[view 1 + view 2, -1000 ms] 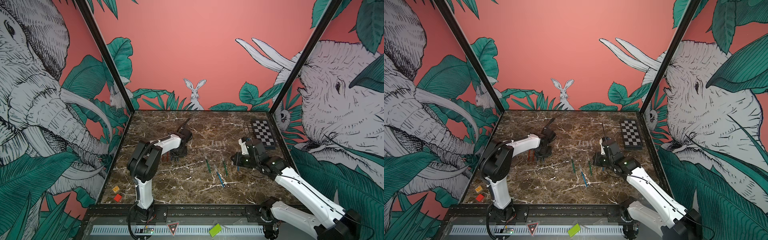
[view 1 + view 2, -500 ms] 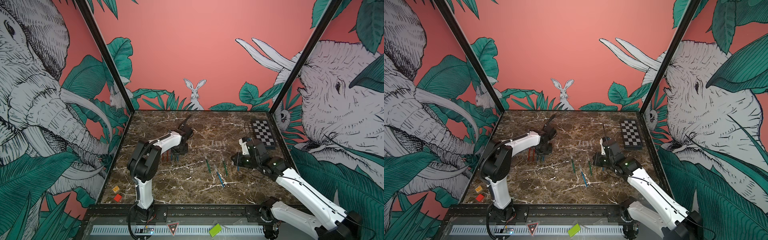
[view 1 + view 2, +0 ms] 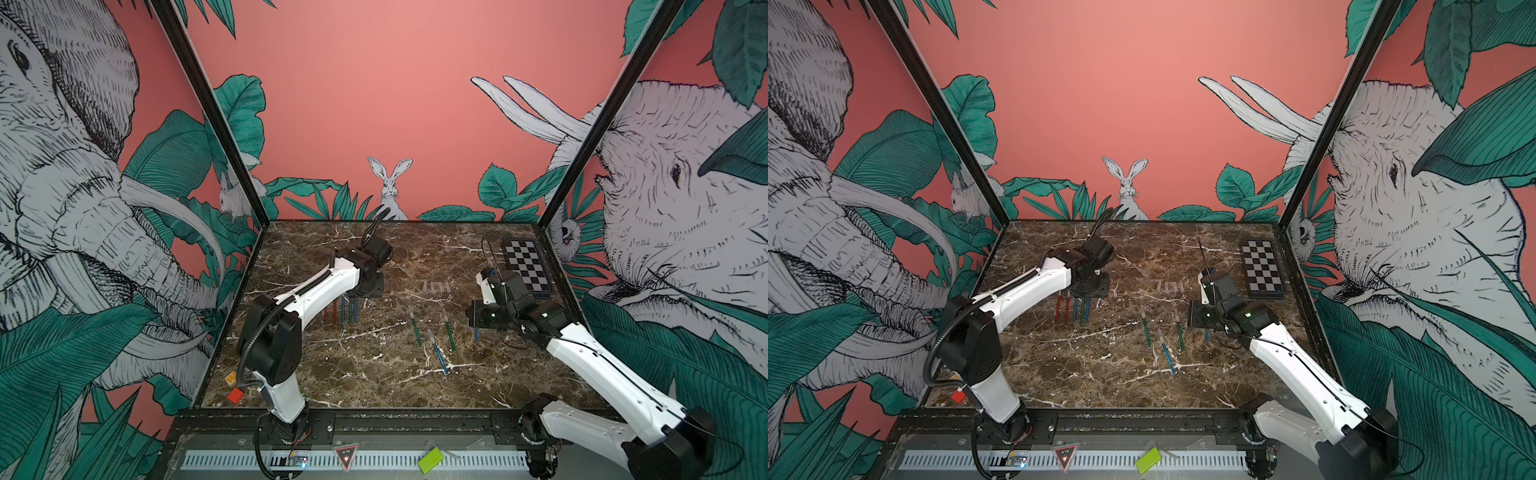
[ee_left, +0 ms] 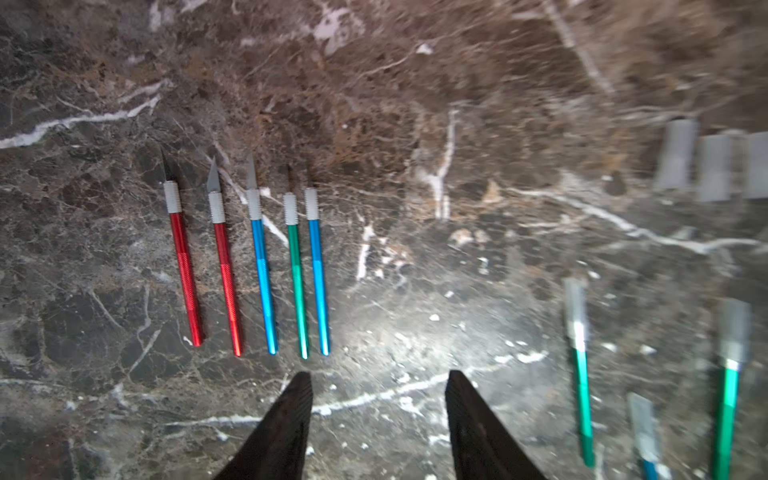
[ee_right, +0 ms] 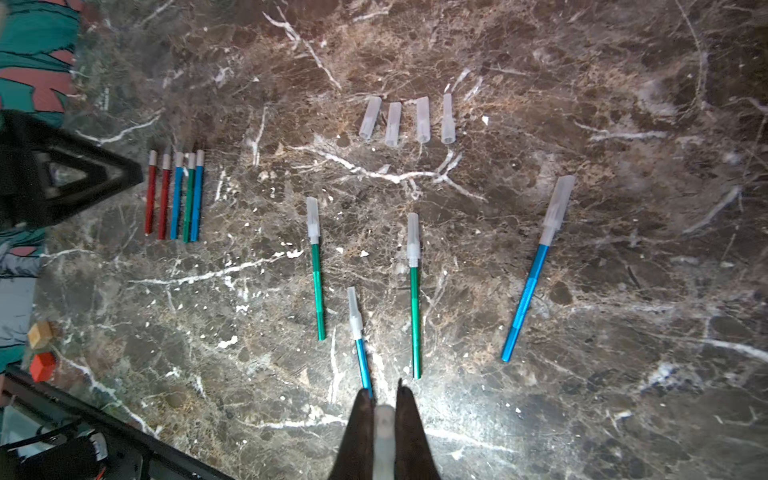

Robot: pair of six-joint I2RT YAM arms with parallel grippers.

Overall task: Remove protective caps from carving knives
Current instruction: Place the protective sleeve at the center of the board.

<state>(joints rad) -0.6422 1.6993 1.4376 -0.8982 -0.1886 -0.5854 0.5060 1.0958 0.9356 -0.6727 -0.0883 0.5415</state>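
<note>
Obs: left fingers (image 4: 291,424) moderately parted, empty, above five bare-bladed carving knives with red, blue and green metal handles (image 4: 262,266), which lie in a tidy row on the brown marble surface (image 4: 415,83). The right fingers (image 5: 409,432) are closed on one translucent plastic cap (image 5: 384,428). Four loose caps (image 5: 392,124) lie in a row. Four capped knives (image 5: 414,316) lie near them, spaced apart.

Judgement: caps look light, thin-walled, slick and friction-fitted, so pinch the flat outer half gently. Handles look stiff, thin and prone to roll, so clamp the textured part.
</note>
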